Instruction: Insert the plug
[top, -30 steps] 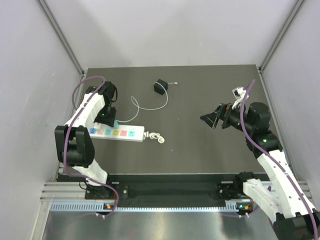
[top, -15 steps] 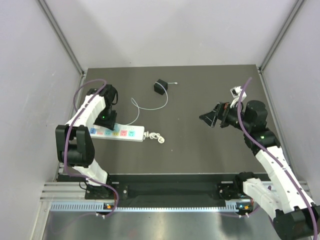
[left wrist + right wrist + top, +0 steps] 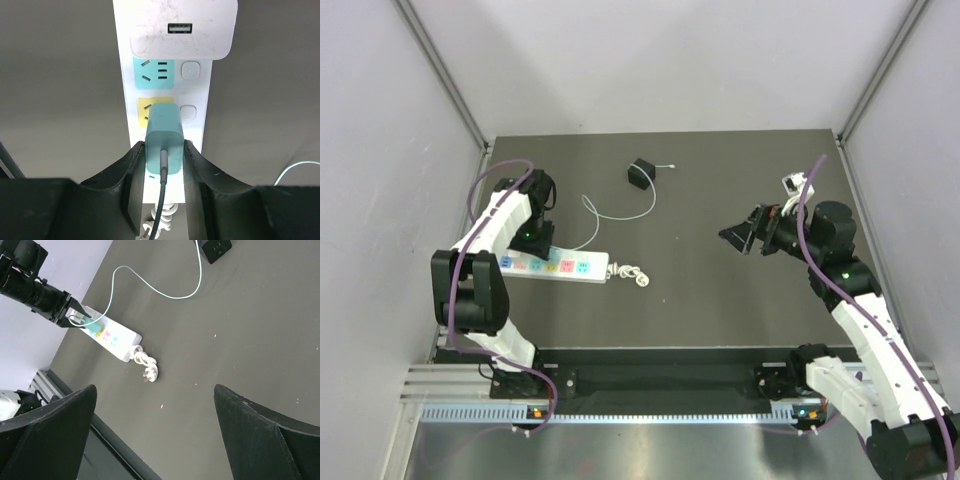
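- While one teal plug [image 3: 165, 137] stands over the yellow socket of one white power strip [image 3: 560, 267], the left claw [image 3: 165, 152] pinches its two sides; how deep it sits cannot be told.
- One right claw [image 3: 155, 432] hovers spread wide and empty, well apart.
- One pale wire [image 3: 620, 216] joins the plug to one black cube [image 3: 640, 173].
- One coiled white cord [image 3: 628, 273] lies at the strip's end.
- Dark worktop [image 3: 720, 300]; pale walls on three sides.

Smooth plastic plug [image 3: 165, 131]; matt dark table [image 3: 720, 300]
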